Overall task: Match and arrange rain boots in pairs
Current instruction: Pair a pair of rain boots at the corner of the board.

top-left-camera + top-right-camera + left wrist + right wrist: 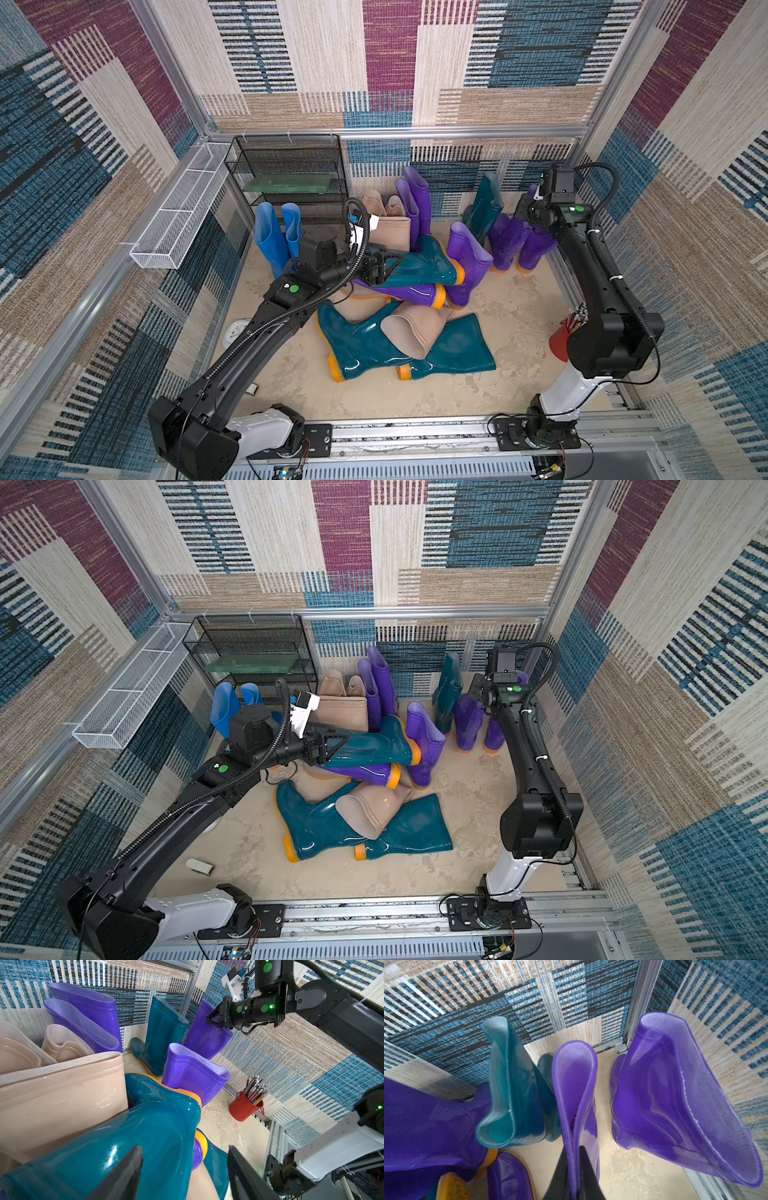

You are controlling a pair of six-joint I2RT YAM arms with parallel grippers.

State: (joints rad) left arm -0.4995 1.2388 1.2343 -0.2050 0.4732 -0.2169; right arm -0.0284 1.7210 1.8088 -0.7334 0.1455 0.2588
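Note:
My left gripper [388, 270] stands open at the shaft end of a dark teal boot [424, 266] lying on top of the middle pile. One finger [124, 1174] lies over the shaft; the other is clear of it. Under it lie a purple boot [407, 293], two teal boots [357, 340] and a beige one [411, 332]. My right gripper [524, 210] is shut on the rim of an upright purple boot [577, 1088] in the back right corner, between an upright teal boot [512, 1095] and another purple one [675, 1105]. Two blue boots [270, 241] stand at the left.
A black wire-mesh rack [291, 174] stands at the back left, with a white mesh basket [174, 216] on the left wall. Beige boots [388, 228] and purple boots [415, 199] lean on the back wall. A red cup of pencils [245, 1107] sits by my right arm.

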